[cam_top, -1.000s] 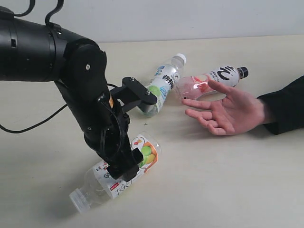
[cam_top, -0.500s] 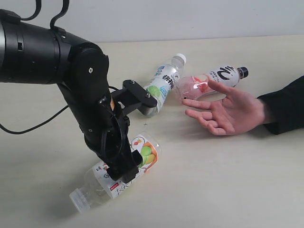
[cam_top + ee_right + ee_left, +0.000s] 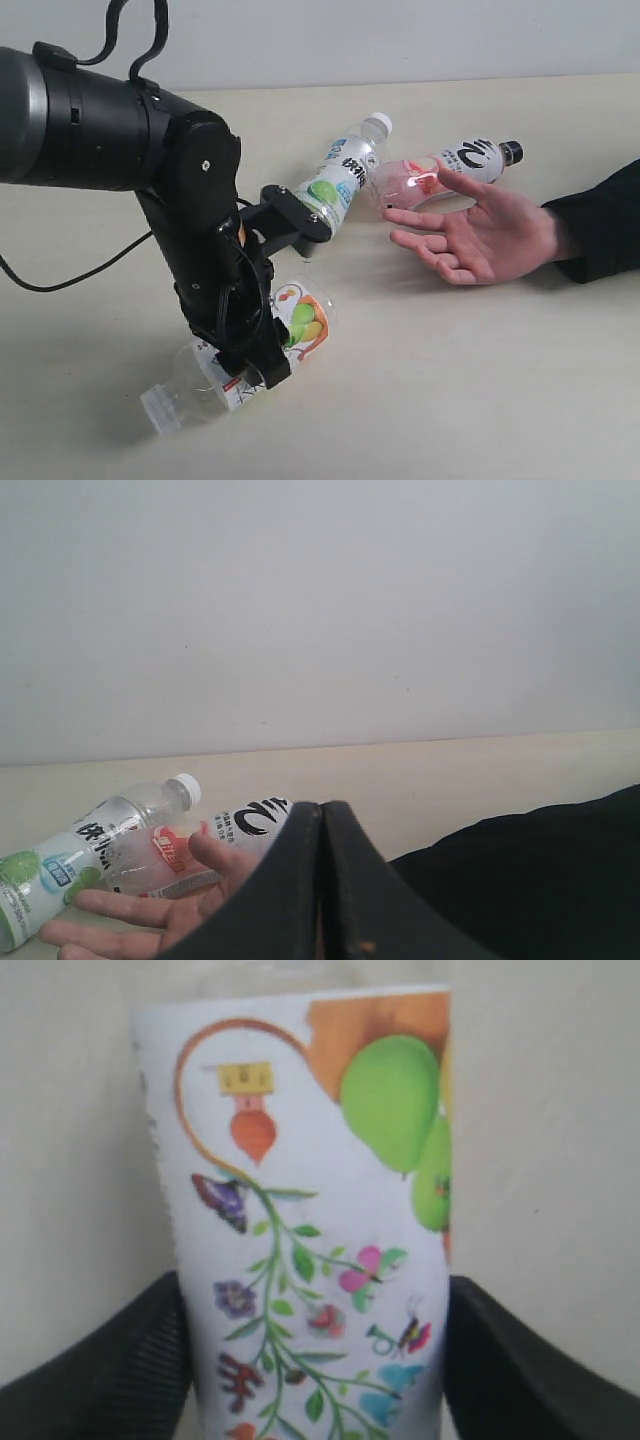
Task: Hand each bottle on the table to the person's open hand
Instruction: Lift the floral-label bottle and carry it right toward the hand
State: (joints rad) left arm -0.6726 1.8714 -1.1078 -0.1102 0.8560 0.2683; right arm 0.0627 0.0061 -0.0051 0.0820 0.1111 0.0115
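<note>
The floral-and-fruit bottle [image 3: 303, 318] [image 3: 300, 1210] lies tilted at the front of the table [image 3: 450, 390], cap end toward the front left. My left gripper [image 3: 255, 358] [image 3: 315, 1360] is shut on its labelled middle, one black finger pressing each side. The green-and-blue bottle [image 3: 340, 180] [image 3: 45, 875] and the pink bottle with a black cap [image 3: 445, 168] [image 3: 165, 855] lie further back. The person's open hand [image 3: 490, 235] [image 3: 150, 905] rests palm up at the right, beside the pink bottle. My right gripper [image 3: 322, 880] is shut on nothing. The white-and-navy bottle is out of view.
The person's black sleeve [image 3: 600, 225] [image 3: 520, 880] lies along the right edge of the table. A black cable [image 3: 90, 265] trails across the table behind my left arm. A pale wall rises behind the table.
My left arm has shifted a little and its fingers have settled on the floral-and-fruit bottle, which has moved slightly up and to the left. The hand and the other bottles have stayed put.
</note>
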